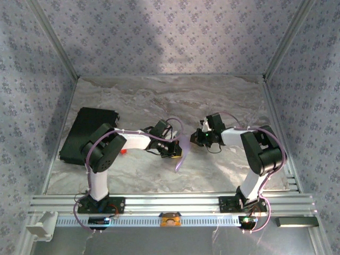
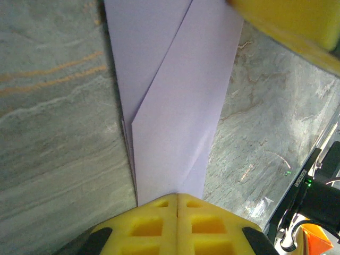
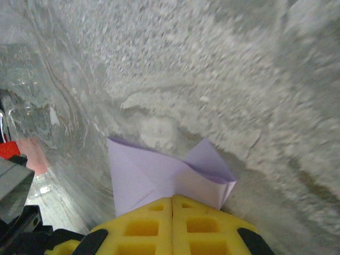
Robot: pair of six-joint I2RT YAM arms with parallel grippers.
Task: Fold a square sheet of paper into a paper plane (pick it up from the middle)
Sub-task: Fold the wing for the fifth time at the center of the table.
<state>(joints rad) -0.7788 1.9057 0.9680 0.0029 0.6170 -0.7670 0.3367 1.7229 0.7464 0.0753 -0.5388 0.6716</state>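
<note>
The left claw [image 2: 177,197] is clamped on the paper plane [image 2: 175,106], which stretches away toward 12 o'clock from its tips; the right claw [image 3: 172,200] is shut and empty near the same folded paper

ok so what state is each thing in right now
lavender paper: partly folded, gripped by the left end effector
left end effector: shut on the lavender paper
right end effector: shut and empty, near the lavender paper
black pad: lying flat, untouched
</note>
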